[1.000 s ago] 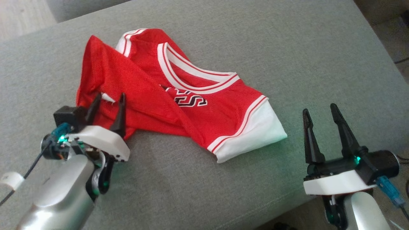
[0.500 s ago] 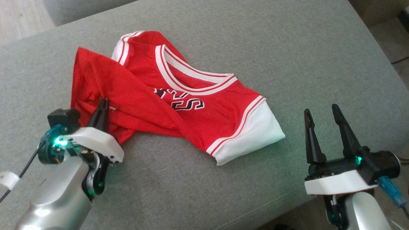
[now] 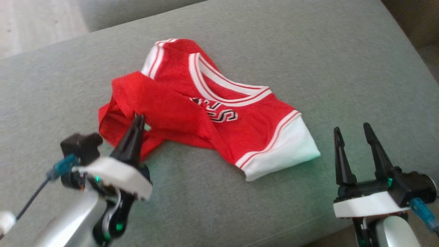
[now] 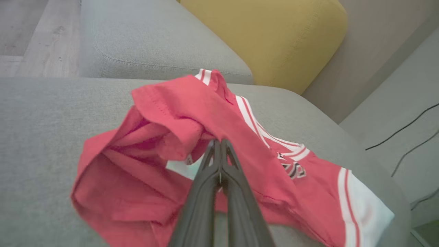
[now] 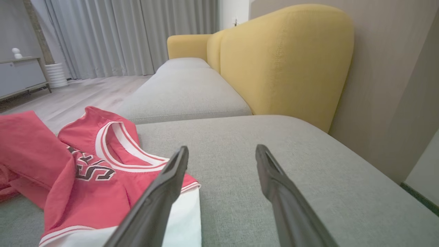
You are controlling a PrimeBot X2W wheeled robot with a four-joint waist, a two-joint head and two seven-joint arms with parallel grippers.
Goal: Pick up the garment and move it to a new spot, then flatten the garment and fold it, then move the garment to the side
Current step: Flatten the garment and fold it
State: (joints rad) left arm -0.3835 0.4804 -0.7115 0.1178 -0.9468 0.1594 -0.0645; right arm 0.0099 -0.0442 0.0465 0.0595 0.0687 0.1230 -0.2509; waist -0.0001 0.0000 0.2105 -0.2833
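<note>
We see the garment (image 3: pixel 260 120) lying crumpled near the middle of the grey cushion (image 3: pixel 308 51). Its collar (image 3: pixel 219 82) faces the far side and a white band (image 3: pixel 291 151) ends it on the right. The left part is folded back over the chest, so several layers overlap there.

The left gripper (image 3: pixel 138 117) has its fingers pressed together, the tips buried in a red fold at the garment's left end. In the left wrist view the cloth bunches up over the tips, so we judge that they pinch a fold, perhaps only the top layer. The right gripper (image 3: pixel 352 127) is spread wide and empty, near the white band but, as far as we can tell, not touching it.

We judge the garment to be light, thin and quite limp. It should not hold any shape, and from a single pinch it will likely hang in a rope and drag its free end across the cushion. The knit looks smooth, so a shallow bite could slip out.

The striped trim and the white band look thicker and should give firmer purchase than the open red cloth. For moving it, the present pinch may do. For flattening, we would take two corners along one edge, one per gripper, and draw them apart.
</note>
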